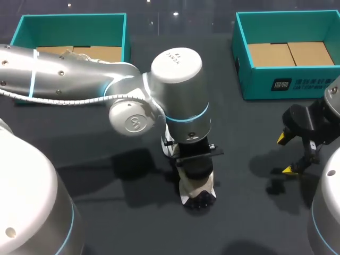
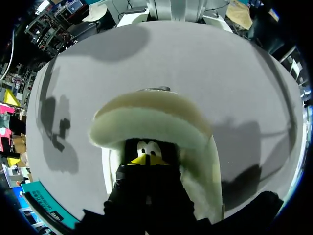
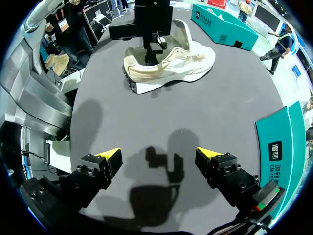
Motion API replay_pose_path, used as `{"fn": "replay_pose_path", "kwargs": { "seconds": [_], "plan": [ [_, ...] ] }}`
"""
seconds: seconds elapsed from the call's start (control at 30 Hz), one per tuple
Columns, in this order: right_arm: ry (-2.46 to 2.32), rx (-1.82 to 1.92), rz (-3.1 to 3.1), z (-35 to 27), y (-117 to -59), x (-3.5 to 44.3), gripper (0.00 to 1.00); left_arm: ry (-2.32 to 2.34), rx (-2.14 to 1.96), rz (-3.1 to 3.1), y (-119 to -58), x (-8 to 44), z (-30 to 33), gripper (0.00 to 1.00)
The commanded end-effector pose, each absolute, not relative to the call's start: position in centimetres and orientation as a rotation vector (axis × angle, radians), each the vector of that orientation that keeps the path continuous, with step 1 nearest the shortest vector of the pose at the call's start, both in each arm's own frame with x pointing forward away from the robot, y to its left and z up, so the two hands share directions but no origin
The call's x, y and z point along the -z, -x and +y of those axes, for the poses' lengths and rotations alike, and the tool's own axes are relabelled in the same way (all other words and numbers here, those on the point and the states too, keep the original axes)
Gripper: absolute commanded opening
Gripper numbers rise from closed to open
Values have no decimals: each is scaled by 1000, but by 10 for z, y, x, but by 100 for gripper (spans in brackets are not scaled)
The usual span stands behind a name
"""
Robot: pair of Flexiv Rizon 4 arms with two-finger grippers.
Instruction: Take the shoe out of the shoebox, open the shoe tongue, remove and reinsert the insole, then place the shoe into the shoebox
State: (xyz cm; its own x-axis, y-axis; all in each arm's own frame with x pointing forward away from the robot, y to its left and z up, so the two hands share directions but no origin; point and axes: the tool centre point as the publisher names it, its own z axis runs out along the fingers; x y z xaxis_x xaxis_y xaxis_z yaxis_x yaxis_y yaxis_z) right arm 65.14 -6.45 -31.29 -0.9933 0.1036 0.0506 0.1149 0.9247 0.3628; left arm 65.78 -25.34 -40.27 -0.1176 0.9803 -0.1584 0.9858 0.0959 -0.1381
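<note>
While the shoe [image 3: 171, 63] is seen lying on the dark counter [image 1: 117, 223], outside both boxes, it is placed roughly midway between the left shoebox [image 1: 69, 24] and the right shoebox [image 1: 255, 79], and nearer the robot than either. It is cream-white, and black tread is shown at its near end in the head view. Both shoeboxes are teal and open-topped, with brown card visible on their floors.

The left arm [image 1: 69, 74] is brought in from the left and reaches to the middle of the counter, its wrist held directly above the shoe, so that most of the shoe is hidden from above. The left pincer [image 3: 154, 46] is set down into the shoe's opening. In the left wrist view a cream padded curve of the shoe is seen arching just ahead of it. This pincer is closed, its yellow fingertips seen together in that view.

The right pincer [image 3: 157, 155] is held above bare counter, well apart from the shoe and near the right shoebox. Its yellow fingertips [image 3: 111, 153] are spread wide, and nothing is held between them. Its shadow is cast on the counter beneath it.
</note>
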Motion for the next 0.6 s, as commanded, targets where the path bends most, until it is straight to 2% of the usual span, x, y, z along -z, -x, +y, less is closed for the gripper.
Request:
{"fn": "replay_pose_path", "kwargs": {
  "seconds": [0.03,0.37,0.6],
  "plan": [
    [174,575,-3056,-65,-649,313,100,-2054,346,2281,-660,397,-236,0],
    [174,575,-3056,-65,-649,313,100,-2060,437,2124,-643,364,-255,0],
    [174,575,-3056,-65,-649,313,100,-2063,459,2160,-648,395,-287,0]
  ]
}}
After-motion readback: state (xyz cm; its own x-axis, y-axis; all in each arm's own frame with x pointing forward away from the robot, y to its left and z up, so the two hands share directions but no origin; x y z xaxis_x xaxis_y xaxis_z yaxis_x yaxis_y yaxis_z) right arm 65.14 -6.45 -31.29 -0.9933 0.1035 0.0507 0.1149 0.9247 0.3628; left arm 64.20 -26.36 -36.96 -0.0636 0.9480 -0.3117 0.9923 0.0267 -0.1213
